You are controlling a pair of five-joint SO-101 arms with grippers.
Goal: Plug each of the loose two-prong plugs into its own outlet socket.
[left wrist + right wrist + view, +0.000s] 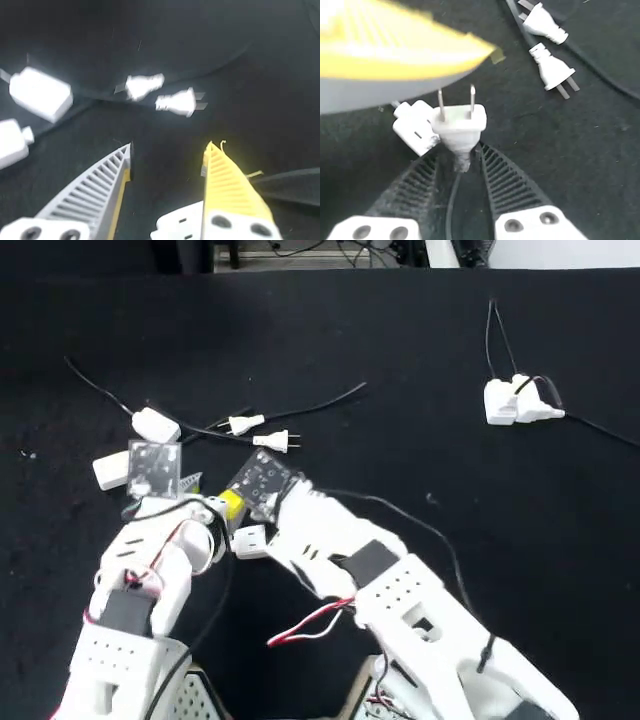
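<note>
My right gripper (460, 150) is shut on the back of a white two-prong plug (460, 122), whose prongs point away from the fingers. A small white outlet socket (414, 129) lies touching the plug's side. In the high view this pair sits at the table's front left (250, 540). My left gripper (169, 146) hangs open just beside it, one finger grey, the other yellow, with the same socket (176, 226) under the yellow finger. Two loose white plugs (245, 423) (275, 441) lie farther back on their black cords.
Two more white outlet blocks (155, 425) (110, 470) lie at the left. At the far right another white outlet (505, 402) has a plug in it. Black cords cross the black cloth around the loose plugs.
</note>
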